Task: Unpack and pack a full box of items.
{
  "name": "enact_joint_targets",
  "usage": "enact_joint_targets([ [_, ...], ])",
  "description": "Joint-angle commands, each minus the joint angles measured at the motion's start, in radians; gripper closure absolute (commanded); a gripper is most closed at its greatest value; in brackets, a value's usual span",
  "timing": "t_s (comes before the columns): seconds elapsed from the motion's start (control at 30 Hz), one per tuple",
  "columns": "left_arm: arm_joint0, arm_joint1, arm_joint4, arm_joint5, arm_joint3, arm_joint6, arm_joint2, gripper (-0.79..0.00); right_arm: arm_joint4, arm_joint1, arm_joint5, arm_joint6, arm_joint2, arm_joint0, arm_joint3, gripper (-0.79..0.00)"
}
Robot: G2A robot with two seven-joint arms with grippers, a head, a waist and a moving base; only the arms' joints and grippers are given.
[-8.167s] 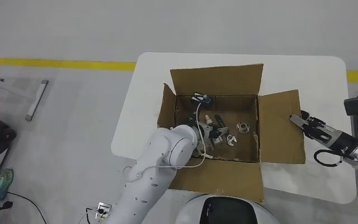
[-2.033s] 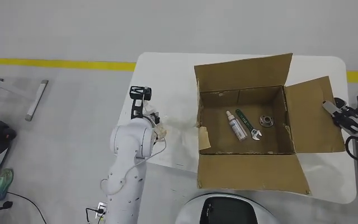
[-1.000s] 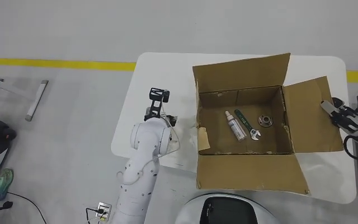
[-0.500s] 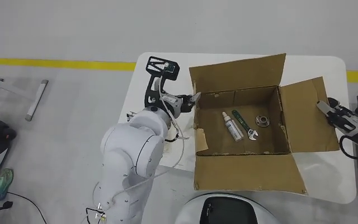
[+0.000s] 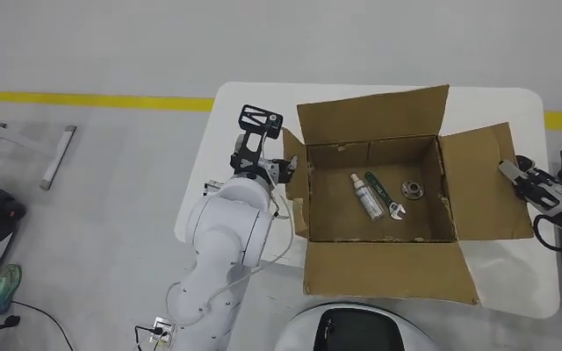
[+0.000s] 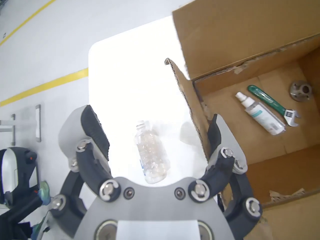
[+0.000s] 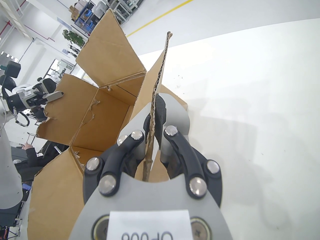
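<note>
**While the right gripper pinches a flap, the left one hangs open over a bottle**

Where the left gripper hangs above the table, its fingers stand wide apart with nothing between them. Directly beneath it lies one clear bottle, on its side on the white top, ribbed and see-through, its neck pointing away from the wrist. Just beside one finger stands the torn edge of the box's left flap; whether they touch cannot be told. Beyond that flap opens the cardboard box, one in all, brown, with four flaps spread. On its floor, farther from the gripper, lie three things: one white spray bottle, one green-handled wrench right beside it, and one round metal flange farthest off, apart from the wrench.

At the box's other side, the right gripper has its pads pressed together on the right flap, whose corrugated edge runs up between them. From above, that gripper sits at the flap's outer edge, and the left gripper sits just outside the box.
</note>
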Motion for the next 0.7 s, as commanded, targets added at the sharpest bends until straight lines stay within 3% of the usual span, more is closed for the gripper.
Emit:
enact_joint_targets([
  [0.0,0.009,0.001,0.017,0.006,0.012,0.006,-0.017,-0.785,-0.001,0.000,0.000,-0.001,0.001,-0.004,0.000,0.000],
  [0.43,0.048,0.002,0.052,0.037,0.091,0.060,-0.060,-0.785,-0.022,-0.001,0.001,0.004,-0.003,-0.019,-0.009,0.000],
  [0.67,0.057,-0.001,0.035,0.041,0.064,0.068,-0.068,-0.785,-0.013,-0.001,0.001,-0.003,0.004,-0.022,-0.023,0.000],
])
